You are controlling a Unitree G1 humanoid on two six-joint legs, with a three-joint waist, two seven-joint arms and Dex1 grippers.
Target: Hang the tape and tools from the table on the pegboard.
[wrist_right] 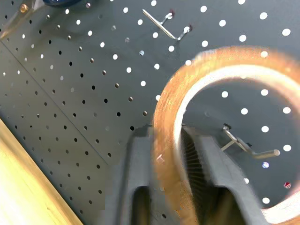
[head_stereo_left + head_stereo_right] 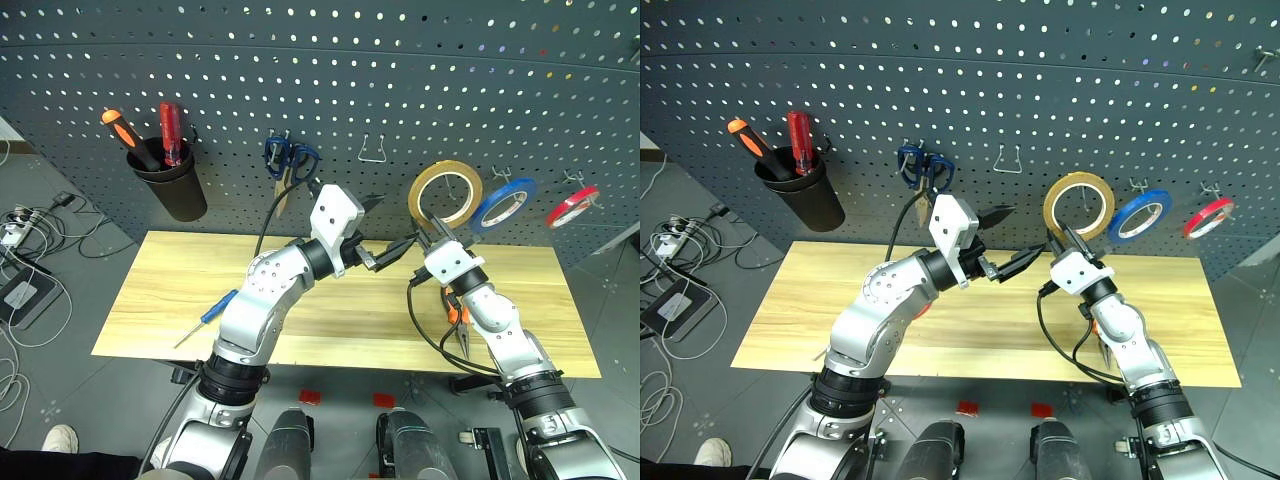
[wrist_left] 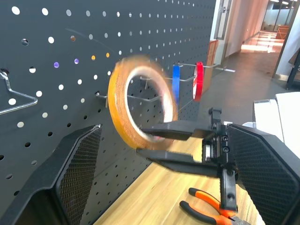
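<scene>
The yellow-tan tape hangs on a hook of the dark pegboard, and it looks blurred in both wrist views. My right gripper reaches up to the roll's lower rim, its fingers parted on either side of the band. Just left of the roll my left gripper stands wide open and empty. A small blue-handled screwdriver lies at the left of the table. Orange-and-black pliers lie on the wood under my right arm.
A blue roll and a red roll hang right of the tape. Blue-handled scissors and a bare wire hook are on the board. A black cup at the left holds orange and red screwdrivers.
</scene>
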